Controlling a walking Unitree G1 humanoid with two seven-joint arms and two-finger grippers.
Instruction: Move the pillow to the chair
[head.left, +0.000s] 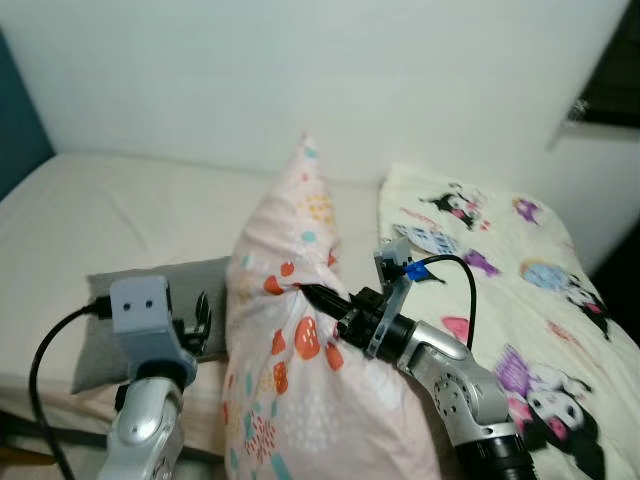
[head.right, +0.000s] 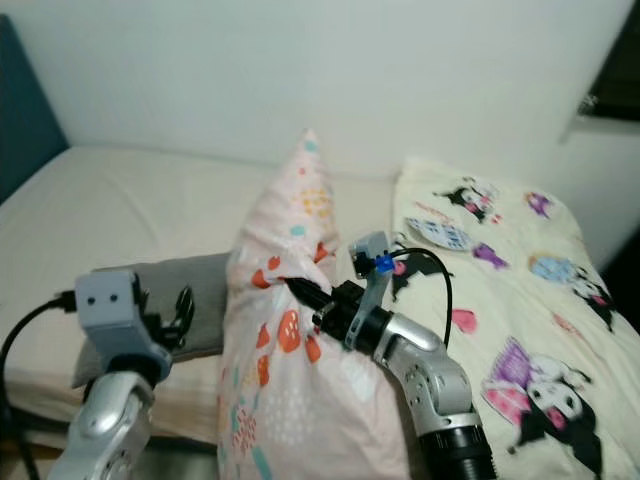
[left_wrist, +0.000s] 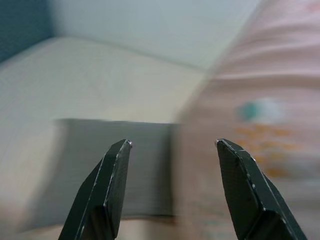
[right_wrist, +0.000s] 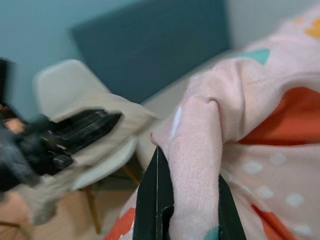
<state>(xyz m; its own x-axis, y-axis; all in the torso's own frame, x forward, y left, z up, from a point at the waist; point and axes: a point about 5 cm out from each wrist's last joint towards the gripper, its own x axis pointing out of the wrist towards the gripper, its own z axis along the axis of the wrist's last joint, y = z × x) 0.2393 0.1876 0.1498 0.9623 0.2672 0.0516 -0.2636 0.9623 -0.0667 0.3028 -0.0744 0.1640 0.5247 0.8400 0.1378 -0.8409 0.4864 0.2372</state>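
Pillow (head.left: 290, 330) stands upright, a fold pinched between the closed right gripper (head.left: 312, 294); left gripper (left_wrist: 172, 165), spread empty, flanks it; chair (right_wrist: 75, 100) beyond.

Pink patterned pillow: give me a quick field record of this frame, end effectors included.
object: pink fabric pillow with orange and teal spots, standing on end at the bed edge
right end effector: shut on a pinched fold of the pillow
left end effector: open, beside the pillow, in front of a flat grey cushion
chair: white shell chair, with a cream pillow on it
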